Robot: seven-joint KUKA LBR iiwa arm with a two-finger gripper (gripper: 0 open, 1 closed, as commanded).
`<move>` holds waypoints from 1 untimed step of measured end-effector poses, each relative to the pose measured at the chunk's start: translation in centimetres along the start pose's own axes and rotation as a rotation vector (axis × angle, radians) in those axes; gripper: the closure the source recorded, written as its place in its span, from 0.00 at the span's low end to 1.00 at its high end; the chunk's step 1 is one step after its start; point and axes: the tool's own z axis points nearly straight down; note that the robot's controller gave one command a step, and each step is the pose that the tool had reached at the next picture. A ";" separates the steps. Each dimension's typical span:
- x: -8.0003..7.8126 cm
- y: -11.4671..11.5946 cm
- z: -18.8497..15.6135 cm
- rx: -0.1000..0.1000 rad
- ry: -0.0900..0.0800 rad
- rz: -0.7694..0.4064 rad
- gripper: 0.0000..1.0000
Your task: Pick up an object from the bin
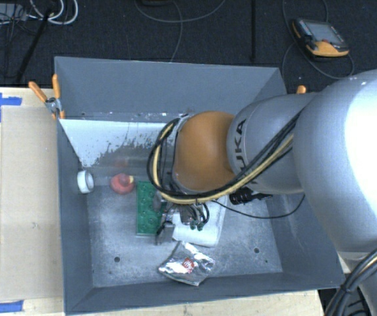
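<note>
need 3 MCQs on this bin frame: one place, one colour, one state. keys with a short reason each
1. Where does the red round thing lie?
A) between the small white roll and the flat pad
B) against the far wall
C) outside the bin

2. What colour is the flat pad beside the gripper?
A) blue
B) green
C) yellow

3. What state is the silver wrapper in?
A) smoothed flat
B) rolled into a tube
C) crumpled

Keys:
1 A: the red round thing sits right of the small white roll and left of the flat pad.
2 B: the flat pad is plainly green.
3 C: the silver wrapper is creased and bunched up.
</note>
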 end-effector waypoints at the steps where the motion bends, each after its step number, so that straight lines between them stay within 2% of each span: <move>1: 4.2 6.2 -18.4 -0.001 -0.003 -0.319 1.00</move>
